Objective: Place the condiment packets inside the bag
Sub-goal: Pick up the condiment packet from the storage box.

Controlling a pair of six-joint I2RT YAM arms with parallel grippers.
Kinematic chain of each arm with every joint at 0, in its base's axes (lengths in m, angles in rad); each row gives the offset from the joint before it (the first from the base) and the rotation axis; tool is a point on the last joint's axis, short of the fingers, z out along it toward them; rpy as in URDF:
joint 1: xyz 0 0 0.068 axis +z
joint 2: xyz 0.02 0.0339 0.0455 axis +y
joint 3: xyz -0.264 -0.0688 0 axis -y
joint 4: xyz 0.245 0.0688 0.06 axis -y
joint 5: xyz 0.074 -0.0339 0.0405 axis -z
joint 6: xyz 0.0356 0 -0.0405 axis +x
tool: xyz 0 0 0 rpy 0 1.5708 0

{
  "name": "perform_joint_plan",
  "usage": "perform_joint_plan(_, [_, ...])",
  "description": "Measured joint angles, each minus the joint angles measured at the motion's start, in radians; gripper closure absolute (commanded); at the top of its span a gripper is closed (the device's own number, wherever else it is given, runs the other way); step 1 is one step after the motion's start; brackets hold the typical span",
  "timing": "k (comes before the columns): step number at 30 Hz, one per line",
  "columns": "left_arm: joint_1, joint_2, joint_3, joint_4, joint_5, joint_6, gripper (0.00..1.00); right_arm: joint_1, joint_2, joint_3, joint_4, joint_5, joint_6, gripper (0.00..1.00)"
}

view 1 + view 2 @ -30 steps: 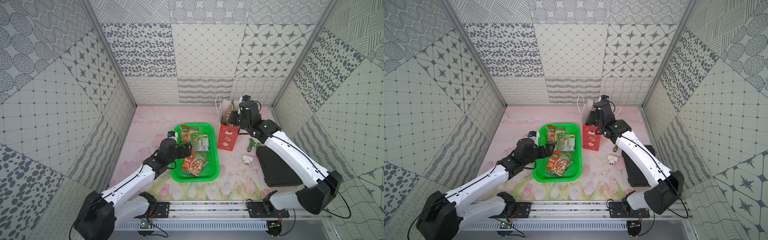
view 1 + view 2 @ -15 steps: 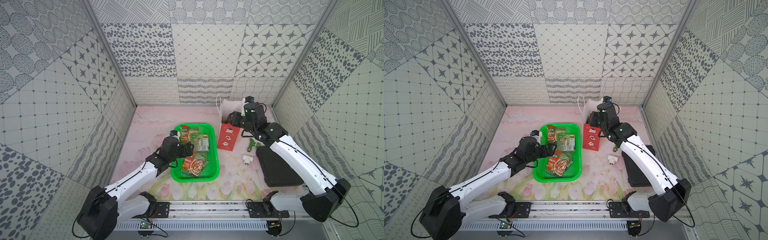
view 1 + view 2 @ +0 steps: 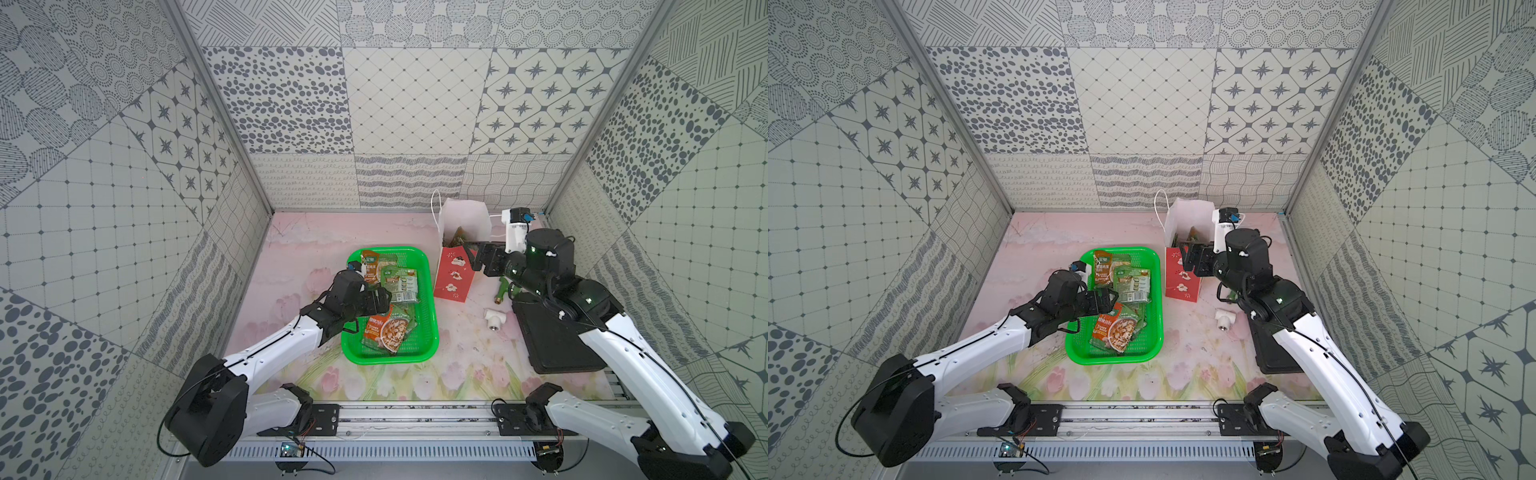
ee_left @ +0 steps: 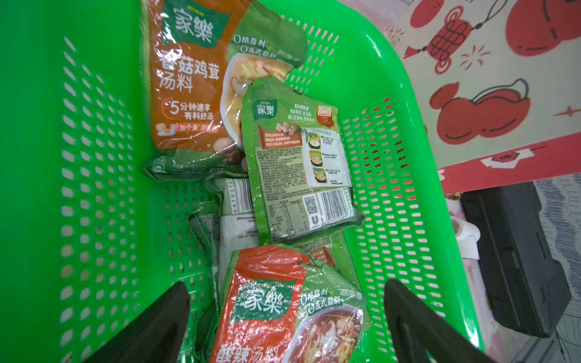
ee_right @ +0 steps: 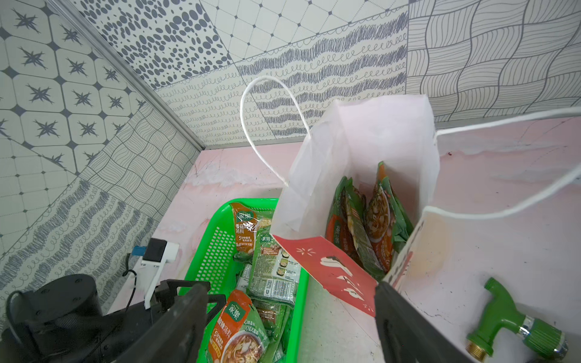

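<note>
Flat, crinkly plastic condiment packets [image 4: 298, 166], green with orange panels, overlap in the perforated green basket [image 3: 391, 360]. Several more stand on edge inside the bag [image 5: 361, 141], stiff white paper with a red front, just beside the basket's far right corner. Over the basket the left gripper [image 4: 286, 284] hangs spread wide, straddling the nearest packet. The right gripper [image 5: 290, 286] is spread and empty at the bag's open mouth, with headroom above the packets there.
</note>
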Motion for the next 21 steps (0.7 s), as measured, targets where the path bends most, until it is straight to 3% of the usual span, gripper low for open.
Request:
perform_joint_plan(6, [0.0,0.025,0.024,-0.03,0.006,-0.014,0.13,0.0,-0.14,-0.175,0.052,0.004,-0.007,0.1])
perform_joint_plan(13, [-0.002,0.129,0.102,-0.098,0.006,-0.025,0.36,0.0,-0.249,-0.415,0.142,0.007,-0.005,0.09])
perform_joint_plan(21, [-0.006,0.272,0.198,-0.181,0.007,-0.017,0.37,0.0,-0.322,-0.546,0.243,0.01,-0.026,0.08])
